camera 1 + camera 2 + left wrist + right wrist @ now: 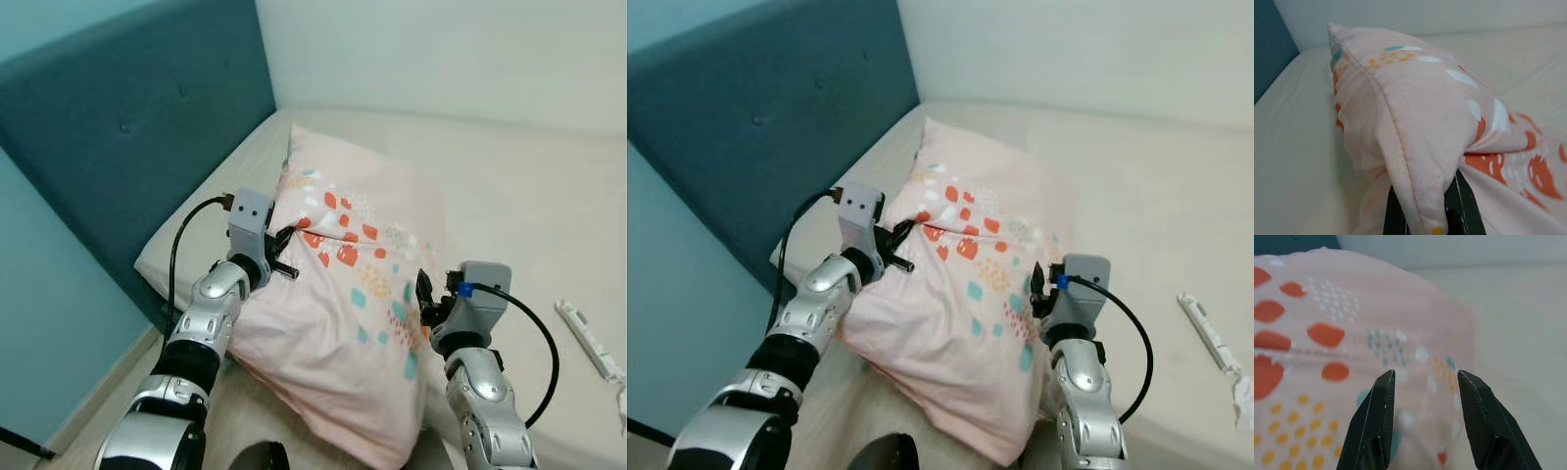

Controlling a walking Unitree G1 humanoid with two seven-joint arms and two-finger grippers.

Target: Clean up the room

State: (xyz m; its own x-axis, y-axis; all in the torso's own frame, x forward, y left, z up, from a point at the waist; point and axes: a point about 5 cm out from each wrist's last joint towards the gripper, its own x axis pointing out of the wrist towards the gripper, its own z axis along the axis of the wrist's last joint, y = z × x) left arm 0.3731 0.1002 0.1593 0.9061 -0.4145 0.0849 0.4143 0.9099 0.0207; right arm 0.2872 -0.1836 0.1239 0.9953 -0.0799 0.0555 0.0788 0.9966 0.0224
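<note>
on the bed (549, 206), we are pinching the pillow (362, 323) seam with left gripper (282, 247) fingers; right gripper (1425, 387) fingers are standing apart beside it.

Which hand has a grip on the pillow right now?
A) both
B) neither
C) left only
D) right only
C: the left hand is pinched shut on the seamed edge of the pink patterned pillow, with fabric bunched between its fingers in the left wrist view, while the right hand is open beside the pillow with a clear gap between its fingers.
</note>
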